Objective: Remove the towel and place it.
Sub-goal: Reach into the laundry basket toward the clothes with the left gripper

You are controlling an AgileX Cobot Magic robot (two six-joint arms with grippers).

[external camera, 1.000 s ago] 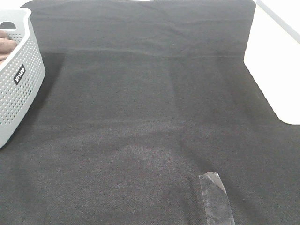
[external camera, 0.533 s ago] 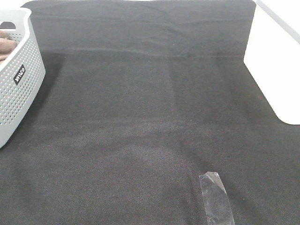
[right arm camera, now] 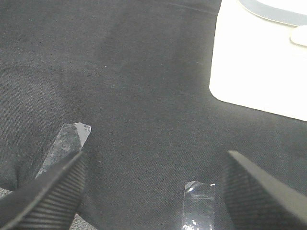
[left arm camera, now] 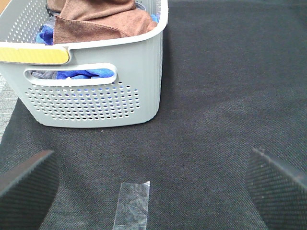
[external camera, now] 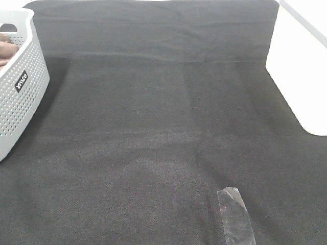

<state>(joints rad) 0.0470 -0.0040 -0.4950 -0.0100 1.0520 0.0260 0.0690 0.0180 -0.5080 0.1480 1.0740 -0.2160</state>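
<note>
The brown towel (left arm camera: pixel 98 19) lies bunched in the grey perforated basket (left arm camera: pixel 96 96), on top of blue cloths (left arm camera: pixel 86 74). In the exterior high view the basket (external camera: pixel 20 81) stands at the far left edge and only a sliver of the towel (external camera: pixel 6 48) shows inside it. My left gripper (left arm camera: pixel 153 184) is open and empty, above the black cloth in front of the basket. My right gripper (right arm camera: pixel 151 191) is open and empty over the black cloth. Neither gripper shows in the exterior high view.
The black cloth table cover (external camera: pixel 153 112) spans the table. A strip of clear tape (external camera: pixel 235 217) sticks to it near the front; tape strips also show in the left wrist view (left arm camera: pixel 132 203) and right wrist view (right arm camera: pixel 67 141). A white surface (external camera: pixel 301 66) lies at the right.
</note>
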